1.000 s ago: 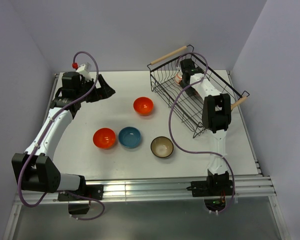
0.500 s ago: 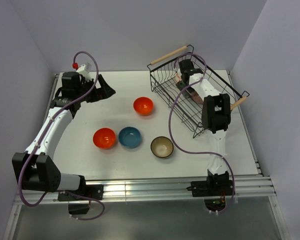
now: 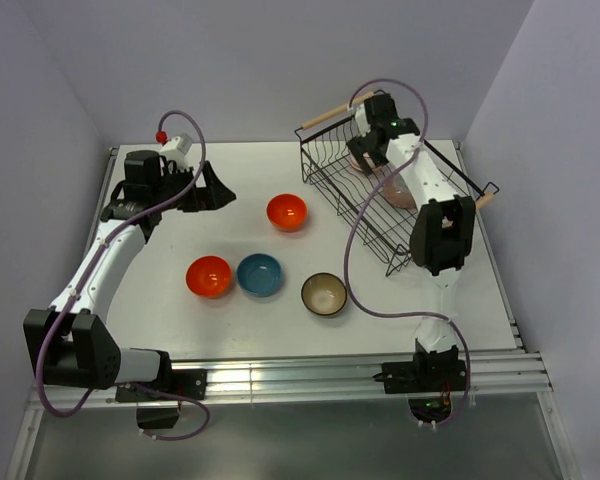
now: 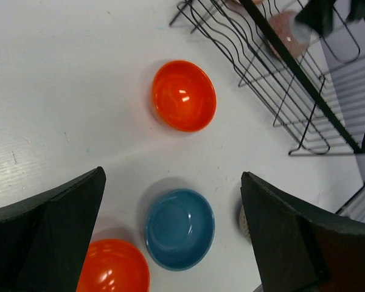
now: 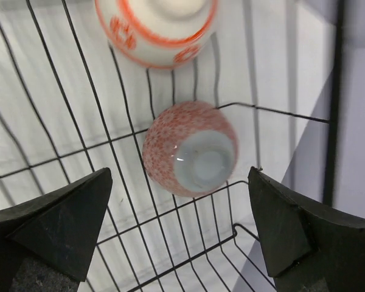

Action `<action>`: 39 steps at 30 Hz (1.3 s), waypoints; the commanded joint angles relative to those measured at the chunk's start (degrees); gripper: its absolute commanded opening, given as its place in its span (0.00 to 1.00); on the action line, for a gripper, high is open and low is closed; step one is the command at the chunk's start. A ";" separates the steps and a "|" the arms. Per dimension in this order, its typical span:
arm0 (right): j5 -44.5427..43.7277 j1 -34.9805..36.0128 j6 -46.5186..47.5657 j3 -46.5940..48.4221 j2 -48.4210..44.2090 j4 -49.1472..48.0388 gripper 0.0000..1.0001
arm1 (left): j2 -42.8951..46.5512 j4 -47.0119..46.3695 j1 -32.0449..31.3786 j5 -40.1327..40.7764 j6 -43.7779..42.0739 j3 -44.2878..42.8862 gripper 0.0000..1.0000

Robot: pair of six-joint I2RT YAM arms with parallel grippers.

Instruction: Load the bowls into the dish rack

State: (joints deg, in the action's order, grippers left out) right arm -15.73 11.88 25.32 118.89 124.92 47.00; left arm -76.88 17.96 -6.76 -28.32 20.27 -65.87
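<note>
Bowl (image 5: 190, 149), round, speckled pink, lies upturned on ribbed wire rack (image 5: 336, 91).

Blue bowl (image 4: 180, 236); black rack (image 4: 306, 81) (wire)

orange bowls (image 3: 287, 211) (image 3: 209, 276): 2 | blue bowl (image 3: 259, 274): 1 | brown bowl (image 3: 324, 294): 1 | patterned bowls (image 5: 155, 27) (image 5: 190, 156): 2 | dish rack (image 3: 380, 225): 1

Orange bowl (image 3: 287, 211) sits mid-table, with second orange bowl (image 3: 209, 276), blue bowl (image 3: 259, 274) and brown bowl (image 3: 324, 294) lined up nearer. Right gripper (image 3: 364, 150) hovers over the dish rack (image 3: 325, 165), far right corner.
</note>
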 commanded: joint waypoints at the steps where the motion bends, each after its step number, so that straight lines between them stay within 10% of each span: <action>1: 5.69 -2.38 -4.92 6.00 -10.30 0.45 1.00 | 3.93 0.75 -0.70 -8.14 -7.78 0.91 0.98; 16: 51.03 -23.90 -13.90 -5.41 -38.60 13.27 1.00 | -8.71 7.36 -31.80 5.37 -23.26 0.22 0.84; 24: 53.34 -26.73 -12.84 -24.48 -52.93 13.12 0.98 | -17.15 5.42 -38.58 10.47 -22.91 -3.04 0.82; 39: 55.62 -27.70 -19.96 -31.61 -60.59 9.60 0.94 | -27.09 3.14 -41.84 11.97 -20.80 -6.82 0.67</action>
State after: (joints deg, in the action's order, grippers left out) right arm 37.71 -15.00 8.14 88.64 66.00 59.31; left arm -103.35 22.90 -48.21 -17.37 -0.80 -70.39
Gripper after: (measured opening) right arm 0.942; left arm 0.685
